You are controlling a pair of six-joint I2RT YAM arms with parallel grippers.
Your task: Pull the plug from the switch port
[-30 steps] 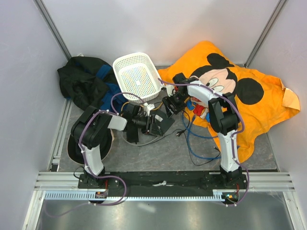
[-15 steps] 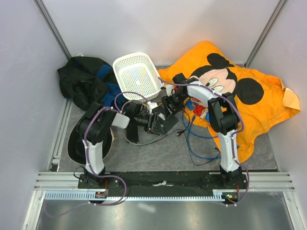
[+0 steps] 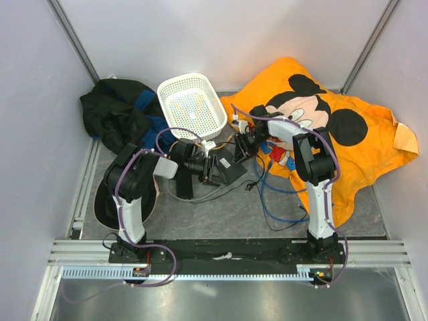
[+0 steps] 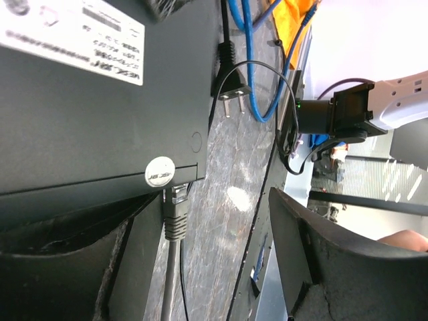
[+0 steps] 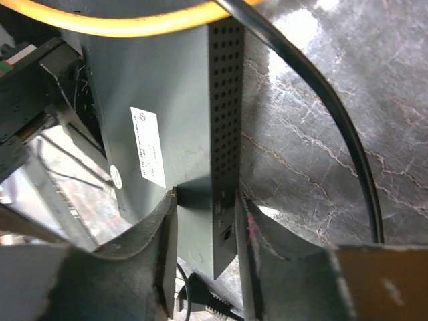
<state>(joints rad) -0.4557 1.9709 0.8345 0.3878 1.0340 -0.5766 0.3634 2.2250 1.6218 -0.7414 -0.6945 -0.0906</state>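
The flat black switch box (image 3: 226, 168) with a white label (image 4: 73, 30) lies mid-table. A grey plug (image 4: 175, 208) sits in the port on the box's edge, below a round white sticker (image 4: 159, 172). My left gripper (image 3: 206, 167) is open; in the left wrist view (image 4: 210, 217) the plug stands between the fingers, close to the left finger (image 4: 137, 261), untouched. My right gripper (image 3: 245, 143) is closing on the box's far corner; in the right wrist view (image 5: 206, 221) its pads are at the labelled face and the far side of the perforated edge (image 5: 224, 120).
A white basket (image 3: 190, 107) stands behind the box. An orange Mickey cloth (image 3: 354, 150) lies right, dark clothes (image 3: 114, 114) far left. Blue cables (image 3: 275, 200) and a two-pin power plug (image 4: 231, 90) lie near the box. A small black brick (image 3: 184, 188) lies left.
My left gripper has hardly moved along the box's edge. My right gripper has turned slightly, and the box has turned a little with it.
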